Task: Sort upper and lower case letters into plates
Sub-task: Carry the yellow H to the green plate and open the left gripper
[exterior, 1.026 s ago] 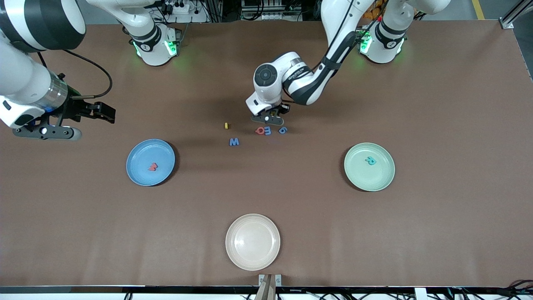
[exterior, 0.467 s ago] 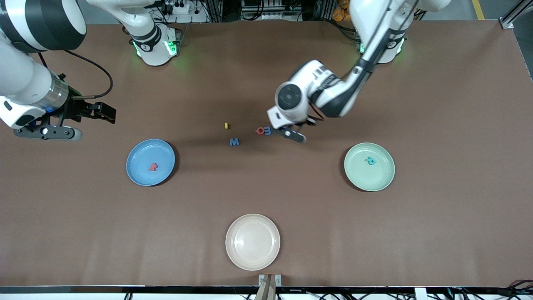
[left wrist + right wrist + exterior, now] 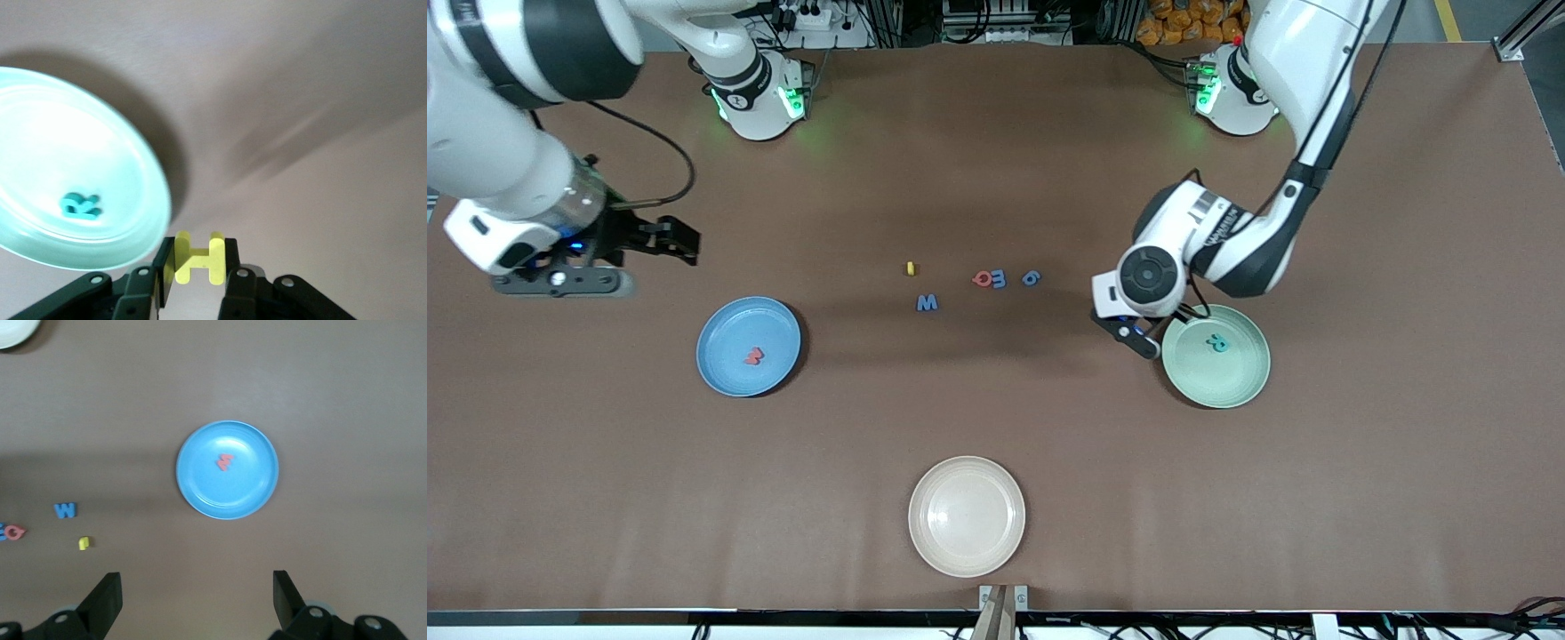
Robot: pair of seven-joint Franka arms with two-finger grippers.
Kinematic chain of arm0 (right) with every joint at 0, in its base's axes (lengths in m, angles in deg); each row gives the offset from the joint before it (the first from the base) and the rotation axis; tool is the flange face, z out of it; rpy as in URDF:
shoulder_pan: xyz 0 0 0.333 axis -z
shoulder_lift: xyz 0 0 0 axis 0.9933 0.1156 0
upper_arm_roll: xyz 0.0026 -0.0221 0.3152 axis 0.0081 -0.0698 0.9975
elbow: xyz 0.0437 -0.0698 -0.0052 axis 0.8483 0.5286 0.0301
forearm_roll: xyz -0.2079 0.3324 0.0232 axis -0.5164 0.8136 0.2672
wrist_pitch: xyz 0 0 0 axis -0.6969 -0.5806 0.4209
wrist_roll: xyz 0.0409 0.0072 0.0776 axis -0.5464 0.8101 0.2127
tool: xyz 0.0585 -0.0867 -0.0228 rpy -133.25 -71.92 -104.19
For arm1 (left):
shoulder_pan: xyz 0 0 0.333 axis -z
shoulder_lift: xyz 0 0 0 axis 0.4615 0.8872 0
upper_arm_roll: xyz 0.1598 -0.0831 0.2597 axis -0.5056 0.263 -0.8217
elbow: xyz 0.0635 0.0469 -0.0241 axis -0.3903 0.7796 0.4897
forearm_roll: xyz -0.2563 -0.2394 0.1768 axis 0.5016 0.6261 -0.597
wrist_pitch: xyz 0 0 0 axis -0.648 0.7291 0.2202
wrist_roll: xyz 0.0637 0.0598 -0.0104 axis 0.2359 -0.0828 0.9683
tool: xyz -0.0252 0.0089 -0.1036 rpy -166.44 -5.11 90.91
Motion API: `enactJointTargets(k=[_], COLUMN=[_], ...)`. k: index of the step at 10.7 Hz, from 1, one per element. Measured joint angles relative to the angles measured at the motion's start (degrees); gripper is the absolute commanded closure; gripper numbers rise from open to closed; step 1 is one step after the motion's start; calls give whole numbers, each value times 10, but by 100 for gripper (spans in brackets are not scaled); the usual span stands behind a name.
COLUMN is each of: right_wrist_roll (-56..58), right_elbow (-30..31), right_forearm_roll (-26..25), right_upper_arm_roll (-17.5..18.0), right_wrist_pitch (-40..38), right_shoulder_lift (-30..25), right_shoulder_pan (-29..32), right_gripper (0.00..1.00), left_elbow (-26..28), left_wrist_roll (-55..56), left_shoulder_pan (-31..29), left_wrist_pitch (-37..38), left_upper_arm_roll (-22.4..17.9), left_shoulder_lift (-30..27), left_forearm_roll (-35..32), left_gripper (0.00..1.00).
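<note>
While the left tool (image 3: 1138, 336) hung well above the desk (image 3: 1387, 498) at the edge of the mint green plate (image 3: 1232, 384) that faces the middle of the desk, its fingers were clamped on a yellow H (image 3: 198, 257), seen clearly in the left wrist view. A teal R (image 3: 1217, 342) lay inside that plate, which sat toward the left arm's end of the desk.

The right tool (image 3: 660, 238) hovered over bare desk at the right arm's end, its fingers (image 3: 107, 603) spread wide and gripping nothing. The blue plate (image 3: 725, 366) sat nearer to the front camera than the spot beneath that tool, and it held one small red letter (image 3: 753, 356) whose shape could not be read.

Near the middle of the desk, between the two plates and farther from the front camera than either, several loose letters lay on the brown surface. A red Q (image 3: 982, 278) touched a blue E (image 3: 999, 278), and a blue g (image 3: 1031, 277) lay just beside them toward the left arm's end. A blue W (image 3: 927, 303) lay slightly nearer to the camera, and a small yellow letter (image 3: 911, 268) rested close to it.

A cream-white plate (image 3: 967, 551) sat well apart from the others, nearest the front camera.
</note>
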State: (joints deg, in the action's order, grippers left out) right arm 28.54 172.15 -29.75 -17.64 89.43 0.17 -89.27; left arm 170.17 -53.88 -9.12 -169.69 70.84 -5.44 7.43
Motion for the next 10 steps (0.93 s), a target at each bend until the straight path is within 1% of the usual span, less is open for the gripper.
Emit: enactJointTargets(k=[4,6,7,9,10], right_wrist_roll=[-5,-9,-9,-9,-9], right_elbow=[2,3,4,14,22], right_forearm_roll=[1,1,2,1,1], right_upper_arm_roll=[69,89,95,110,117], right_wrist_pitch=[32,34,38,63,73], right_shoulder_lift=[44,72,84,111,125], right_shoulder_pan=[-23,-30,-33,-44,-47], right_gripper=[0,0,0,0,0], left_elbow=[7,7,7,7,7], left_wrist_roll=[-83,-94,-95,-95,-95], left_shoulder_pan=[-48,-55,-54,-54,-54], left_wrist_pitch=[-48,-57,-60,-61,-62], left_upper_arm_roll=[1,1,2,4,4], left_shoulder_lift=[20,27,28,29,29], left_forearm_roll=[-8,-8,-8,-8,-8], left_gripper=[100,92,83,83,90])
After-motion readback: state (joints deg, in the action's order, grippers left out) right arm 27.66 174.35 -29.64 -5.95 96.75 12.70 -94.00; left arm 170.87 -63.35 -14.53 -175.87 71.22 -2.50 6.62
